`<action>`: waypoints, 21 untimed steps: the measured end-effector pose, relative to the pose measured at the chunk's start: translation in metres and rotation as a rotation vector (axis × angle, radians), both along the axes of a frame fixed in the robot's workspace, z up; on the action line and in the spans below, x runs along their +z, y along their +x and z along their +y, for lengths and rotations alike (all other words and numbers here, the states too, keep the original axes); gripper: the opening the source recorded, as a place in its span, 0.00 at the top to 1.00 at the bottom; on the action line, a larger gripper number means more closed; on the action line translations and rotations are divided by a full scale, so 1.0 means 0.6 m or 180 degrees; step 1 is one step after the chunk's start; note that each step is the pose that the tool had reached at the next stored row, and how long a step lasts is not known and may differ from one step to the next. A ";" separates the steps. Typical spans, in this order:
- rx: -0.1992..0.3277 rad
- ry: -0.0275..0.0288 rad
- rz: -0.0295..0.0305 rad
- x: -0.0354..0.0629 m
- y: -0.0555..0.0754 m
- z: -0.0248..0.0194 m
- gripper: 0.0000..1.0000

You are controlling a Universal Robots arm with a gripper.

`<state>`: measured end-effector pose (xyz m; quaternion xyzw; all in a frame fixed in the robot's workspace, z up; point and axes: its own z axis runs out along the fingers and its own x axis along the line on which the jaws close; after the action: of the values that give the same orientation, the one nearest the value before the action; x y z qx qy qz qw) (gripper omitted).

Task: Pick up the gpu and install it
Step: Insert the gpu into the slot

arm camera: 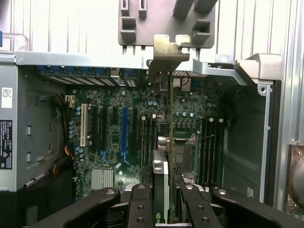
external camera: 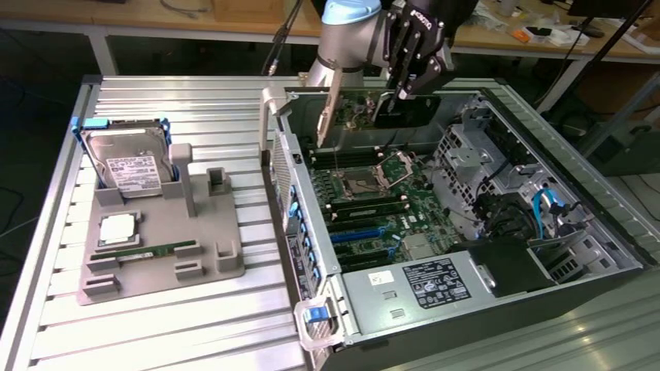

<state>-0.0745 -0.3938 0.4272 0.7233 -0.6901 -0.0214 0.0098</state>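
The gpu (external camera: pixel 356 110) is gripped on edge between the narrowly closed fingers of the gripper (external camera: pixel 398 94), over the motherboard (external camera: pixel 361 197) inside the open computer case (external camera: pixel 596 210). Its long axis is laid across the case, the silver bracket (arm camera: pixel 168 50) being pointed at the slotted rear wall, toward the exterior view's left.

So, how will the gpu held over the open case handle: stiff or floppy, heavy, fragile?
Probably stiff: the gpu hangs on edge from the claw with no visible sag. Likely light, being a thin board with a slim metal end bracket. Probably fragile, since small bare parts show on its face, so knocks could harm it.
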 end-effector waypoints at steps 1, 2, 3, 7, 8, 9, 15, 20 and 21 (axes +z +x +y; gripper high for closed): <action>0.0000 0.0000 0.0000 -0.004 0.000 0.0000 0.73; 0.0000 0.0000 0.0000 -0.007 0.000 0.0000 0.73; 0.0000 0.0000 0.0000 -0.010 0.000 0.0000 0.73; 0.0000 0.0000 0.0000 -0.017 0.000 0.0000 0.73; 0.0000 0.0000 0.0000 -0.017 0.000 0.0000 0.73; 0.0000 0.0000 -0.0001 -0.017 0.000 0.0000 0.73; 0.0000 0.0000 -0.0061 -0.019 0.000 0.0000 0.73; 0.0000 0.0000 -0.0062 -0.020 0.000 0.0000 0.73; 0.0000 0.0001 -0.0062 -0.022 0.000 -0.0001 0.73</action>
<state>-0.0747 -0.3939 0.4137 0.7235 -0.6902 -0.0145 0.0031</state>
